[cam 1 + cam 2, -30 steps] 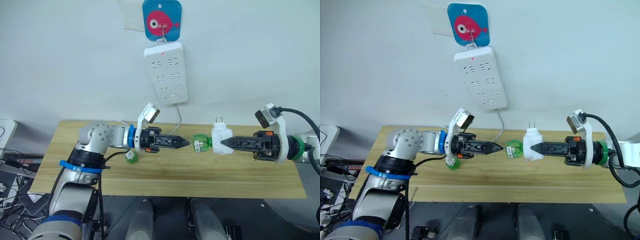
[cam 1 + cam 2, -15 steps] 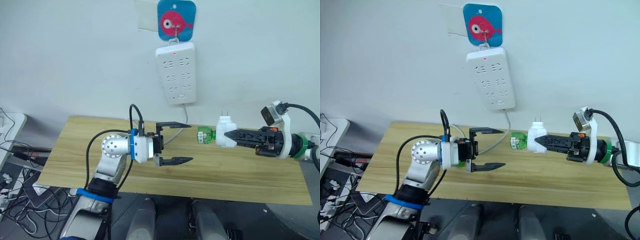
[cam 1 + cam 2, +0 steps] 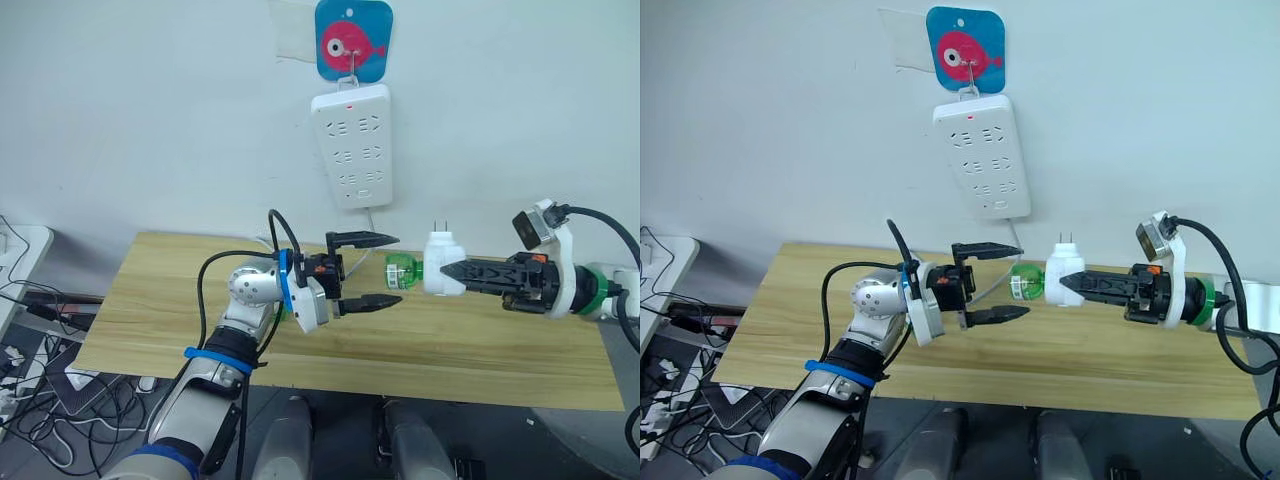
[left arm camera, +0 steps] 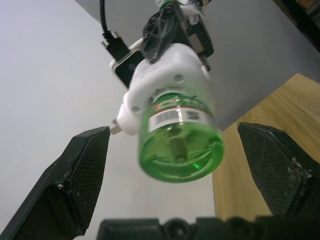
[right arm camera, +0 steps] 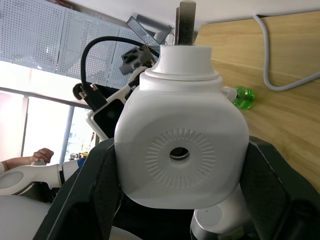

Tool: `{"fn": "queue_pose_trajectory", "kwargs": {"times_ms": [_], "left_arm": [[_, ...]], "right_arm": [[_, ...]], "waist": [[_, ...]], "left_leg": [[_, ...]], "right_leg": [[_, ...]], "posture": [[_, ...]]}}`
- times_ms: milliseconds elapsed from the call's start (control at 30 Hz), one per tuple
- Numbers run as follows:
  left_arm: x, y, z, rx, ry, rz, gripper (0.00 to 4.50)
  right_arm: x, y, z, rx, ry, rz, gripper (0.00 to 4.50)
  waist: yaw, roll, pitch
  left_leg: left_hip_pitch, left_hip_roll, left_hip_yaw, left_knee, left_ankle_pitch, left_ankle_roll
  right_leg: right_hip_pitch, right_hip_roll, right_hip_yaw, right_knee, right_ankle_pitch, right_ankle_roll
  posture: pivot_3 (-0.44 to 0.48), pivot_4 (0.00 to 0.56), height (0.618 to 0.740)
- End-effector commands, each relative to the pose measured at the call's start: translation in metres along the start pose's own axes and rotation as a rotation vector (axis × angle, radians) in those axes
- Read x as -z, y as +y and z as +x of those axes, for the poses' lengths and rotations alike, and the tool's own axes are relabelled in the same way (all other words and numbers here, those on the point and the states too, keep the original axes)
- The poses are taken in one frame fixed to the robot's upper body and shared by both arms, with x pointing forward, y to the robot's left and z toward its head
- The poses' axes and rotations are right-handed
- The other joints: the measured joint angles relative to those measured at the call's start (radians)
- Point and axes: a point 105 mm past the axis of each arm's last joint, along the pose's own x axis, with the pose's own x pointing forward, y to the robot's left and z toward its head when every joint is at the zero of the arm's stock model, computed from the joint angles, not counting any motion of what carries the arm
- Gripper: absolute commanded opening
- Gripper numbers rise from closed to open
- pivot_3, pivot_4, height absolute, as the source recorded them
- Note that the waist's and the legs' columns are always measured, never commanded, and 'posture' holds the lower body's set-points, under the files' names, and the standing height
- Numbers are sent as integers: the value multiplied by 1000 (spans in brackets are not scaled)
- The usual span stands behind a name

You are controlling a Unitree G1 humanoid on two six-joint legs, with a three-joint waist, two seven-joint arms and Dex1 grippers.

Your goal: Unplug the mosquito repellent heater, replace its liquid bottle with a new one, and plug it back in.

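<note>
A wooden table (image 3: pixel 480 350) carries a white cable (image 5: pixel 280 75) and a small green bottle (image 5: pixel 243 96).

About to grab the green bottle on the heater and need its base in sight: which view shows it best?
The left wrist view: the green bottle faces the camera base-on, between the open left hand fingers. The eye views show it side-on, small, beside the heater held by the right hand. The right wrist view shows the heater's vent.

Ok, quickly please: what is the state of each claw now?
Left claw: open, holding nothing.
Right claw: closed on the mosquito repellent heater.
</note>
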Motion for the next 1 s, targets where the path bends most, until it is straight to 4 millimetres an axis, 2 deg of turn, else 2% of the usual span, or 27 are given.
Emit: {"fn": "queue_pose_trajectory", "kwargs": {"times_ms": [33,333,433,600,733,800,867,933,1000], "left_arm": [[-5,6,6,-6,-31,49,4470],[-4,6,9,-7,-39,63,4470],[-4,5,9,2,-42,53,3904],[-4,5,12,0,-48,56,2310],[-4,6,12,-2,-51,45,2242],[-2,4,13,12,-47,-36,2242],[3,2,12,35,-34,-252,2242],[14,7,10,11,15,-639,2242],[13,6,8,36,37,-953,2242]], "right_arm": [[-1,14,3,-60,9,-35,2985],[-1,15,5,-65,15,-38,2985],[-1,16,5,-66,17,-38,2985],[-1,16,5,-69,20,-39,2985],[-1,16,6,-68,24,-39,2985],[0,16,5,-59,33,-42,2985],[0,16,4,-44,40,-49,2985],[-1,16,1,-27,46,-58,2985],[-1,17,-1,-21,54,-66,2985]], "waist": [[0,0,0],[0,0,0],[0,0,0],[-1,0,0],[-1,0,0],[-1,0,0],[-3,0,0],[-8,0,0],[-14,0,0]], "left_leg": [[0,0,0,0,0,0],[0,0,0,0,0,0],[0,0,0,0,0,0],[0,0,0,0,0,0],[0,0,0,0,0,0],[0,0,0,0,0,0],[0,0,-1,0,0,0],[0,1,-1,0,0,0],[-1,1,-3,1,0,0]], "right_leg": [[0,0,0,0,0,0],[0,0,0,0,0,0],[0,0,0,0,0,0],[0,0,0,0,0,0],[0,0,0,0,0,0],[0,0,0,0,0,0],[0,0,0,0,0,0],[0,0,0,1,0,0],[0,0,-1,1,0,0]], "posture": [[171,258,740],[168,259,740],[168,259,740],[166,267,740],[166,267,740],[167,269,740],[167,269,740],[170,269,740],[174,270,740]]}}
